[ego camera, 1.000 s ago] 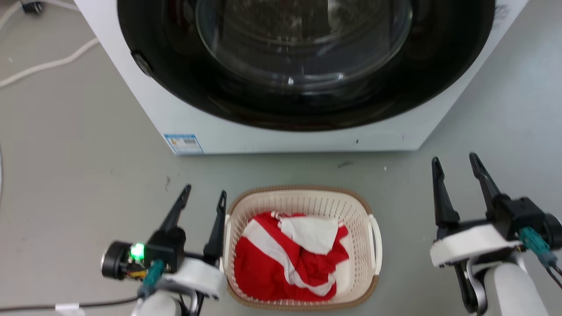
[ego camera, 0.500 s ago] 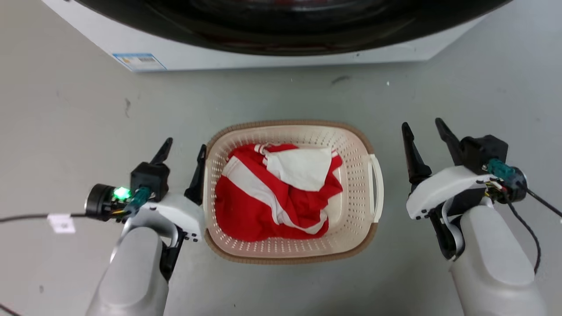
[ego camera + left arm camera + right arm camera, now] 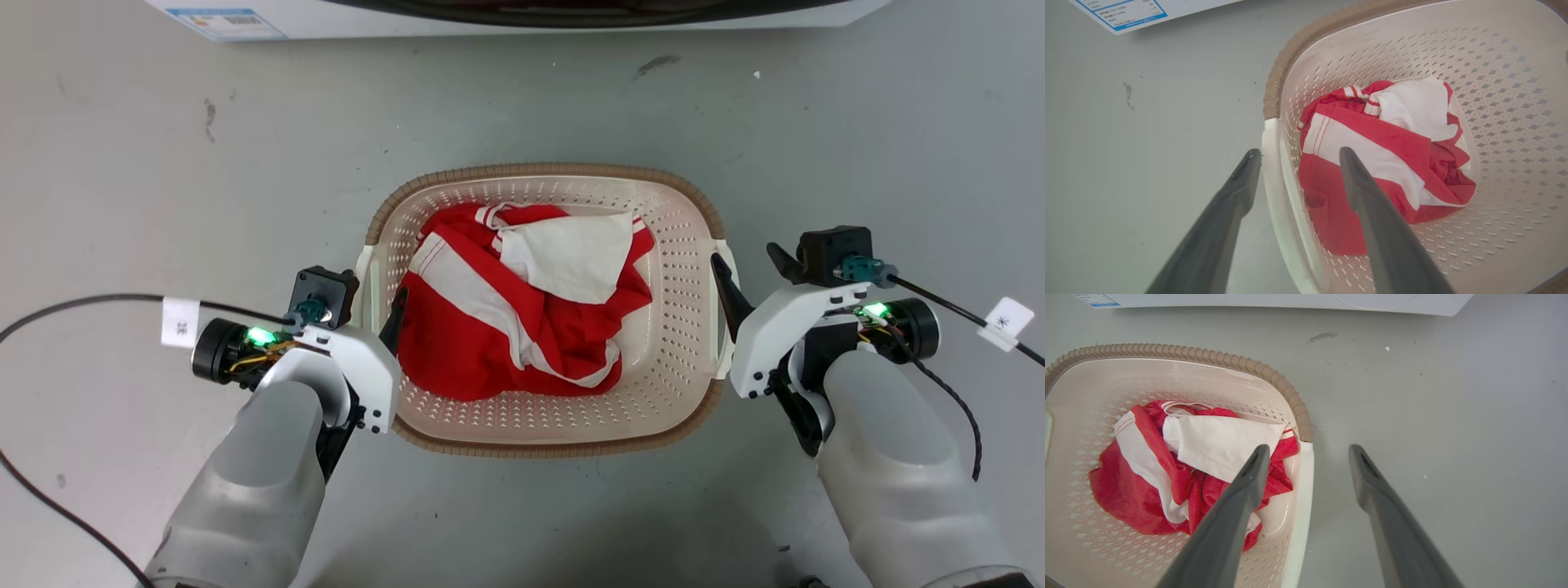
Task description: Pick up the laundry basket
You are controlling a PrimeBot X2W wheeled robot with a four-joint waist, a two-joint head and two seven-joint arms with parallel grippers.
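Basket: I see it point(image 3: 539, 170) sitting on the grey floor point(image 3: 122, 163), near the front of the washer point(image 3: 571, 15), between my two arms.
Contents: a crumpled red-and-white cloth point(image 3: 522, 318) lies in the bottom, nearer the left wall than the right.
Left pincer point(image 3: 1298, 152): released, fingers spread astride the basket's left side. One finger is outside over the floor, the other is inside above the cloth.
Left handle point(image 3: 1269, 171): the white bar runs between my two fingers. The outer fingertip is just beside it; I cannot tell if it touches.
Right pincer point(image 3: 1309, 448): released as well, fingers wide apart. The inner one is over the cloth, the outer one over bare floor.
Right handle point(image 3: 1303, 486): it lies between those fingers, closer to the inner one.
Rim: the brown woven band ends where each white handle begins.
Washer label point(image 3: 224, 23): blue-edged, on the white base at the top left of the head view.
Cables: a black lead with a white tag point(image 3: 180, 321) runs off each wrist across the floor.
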